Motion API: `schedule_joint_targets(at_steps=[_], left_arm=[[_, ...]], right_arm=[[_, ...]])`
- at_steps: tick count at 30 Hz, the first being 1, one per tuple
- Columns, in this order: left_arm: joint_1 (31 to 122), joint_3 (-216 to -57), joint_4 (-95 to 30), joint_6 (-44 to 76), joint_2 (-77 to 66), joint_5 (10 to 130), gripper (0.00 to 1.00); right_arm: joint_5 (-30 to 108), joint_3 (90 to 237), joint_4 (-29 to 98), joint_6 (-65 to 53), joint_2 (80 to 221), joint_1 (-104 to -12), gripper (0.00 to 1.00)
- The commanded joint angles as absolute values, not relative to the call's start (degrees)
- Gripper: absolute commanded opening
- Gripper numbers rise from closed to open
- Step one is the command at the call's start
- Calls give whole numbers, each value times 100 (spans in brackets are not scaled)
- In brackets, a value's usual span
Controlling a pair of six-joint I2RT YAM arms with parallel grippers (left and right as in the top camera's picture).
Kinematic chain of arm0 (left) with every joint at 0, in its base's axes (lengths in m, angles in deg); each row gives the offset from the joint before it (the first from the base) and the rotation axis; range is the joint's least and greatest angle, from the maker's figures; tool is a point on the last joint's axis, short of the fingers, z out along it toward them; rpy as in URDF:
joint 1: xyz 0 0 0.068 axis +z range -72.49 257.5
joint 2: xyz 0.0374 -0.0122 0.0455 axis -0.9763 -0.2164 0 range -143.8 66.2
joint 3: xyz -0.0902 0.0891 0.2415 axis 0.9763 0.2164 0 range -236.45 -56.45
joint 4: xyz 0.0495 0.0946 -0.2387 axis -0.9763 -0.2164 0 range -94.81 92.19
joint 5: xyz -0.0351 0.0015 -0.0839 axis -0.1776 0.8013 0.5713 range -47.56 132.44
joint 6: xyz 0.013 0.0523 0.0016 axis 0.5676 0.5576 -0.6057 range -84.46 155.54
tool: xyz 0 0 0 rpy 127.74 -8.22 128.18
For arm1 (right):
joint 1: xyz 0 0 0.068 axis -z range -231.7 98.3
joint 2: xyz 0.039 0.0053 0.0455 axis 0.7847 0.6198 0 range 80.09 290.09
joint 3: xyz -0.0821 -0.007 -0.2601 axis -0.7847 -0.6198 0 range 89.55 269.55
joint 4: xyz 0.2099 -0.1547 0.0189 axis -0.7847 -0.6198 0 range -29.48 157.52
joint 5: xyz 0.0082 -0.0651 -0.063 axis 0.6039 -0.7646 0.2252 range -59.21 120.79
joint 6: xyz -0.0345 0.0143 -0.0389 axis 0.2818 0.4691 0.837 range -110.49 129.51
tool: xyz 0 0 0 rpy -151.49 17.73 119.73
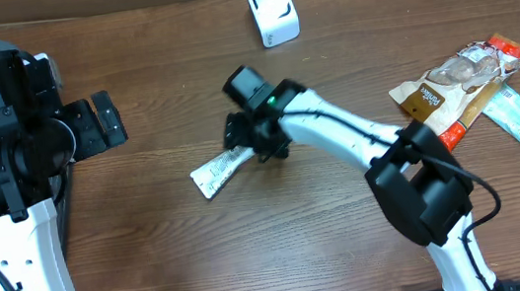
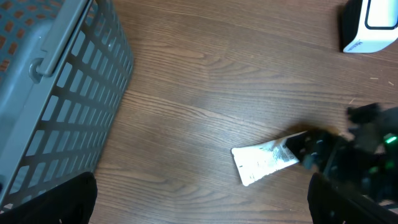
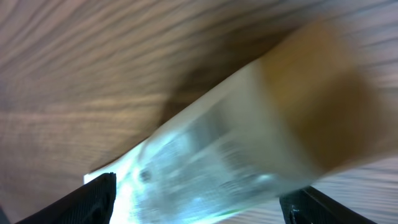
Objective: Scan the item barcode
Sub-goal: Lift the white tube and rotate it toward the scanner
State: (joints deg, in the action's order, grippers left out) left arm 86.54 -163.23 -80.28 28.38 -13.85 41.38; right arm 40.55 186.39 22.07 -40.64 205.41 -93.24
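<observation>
Likely grasp stage: right gripper (image 1: 240,140) down at the white packet (image 1: 214,173) lying mid-tabletop, fingers spread wide astride its right end. Idle beside the basket (image 2: 74,93), left gripper (image 1: 103,123) even wider. Next: close, lift, turn barcode toward far white scanner (image 1: 272,11).

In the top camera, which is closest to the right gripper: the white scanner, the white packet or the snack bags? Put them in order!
1. white packet, mid-table, right at the right gripper.
2. white scanner, at the back.
3. snack bags, far right side.
</observation>
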Motion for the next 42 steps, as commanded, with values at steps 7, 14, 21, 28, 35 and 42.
schedule_joint_targets(at_steps=[7, 14, 21, 28, 35, 42], left_arm=[[8676, -16321, -8011, 2801, -1405, 4186, 100], [8676, -16321, -8011, 2801, -1405, 4188, 100], [8676, -16321, -8009, 2801, -1405, 4188, 100], [8676, -16321, -8011, 2801, -1405, 4186, 100], [8676, -16321, -8009, 2801, -1405, 4188, 99], [8676, -16321, -8011, 2801, -1405, 4186, 99]], right_arm=[[3876, 18174, 2613, -4151, 20362, -9787, 68], [3828, 18176, 2624, -2512, 20359, -9654, 39], [3837, 18176, 2406, -1421, 20362, -9197, 54], [4514, 18095, 2616, -1039, 20362, -8823, 56], [4711, 17363, 3748, -1670, 20362, -8771, 55], [4763, 17249, 3879, -1714, 20362, -8528, 7]])
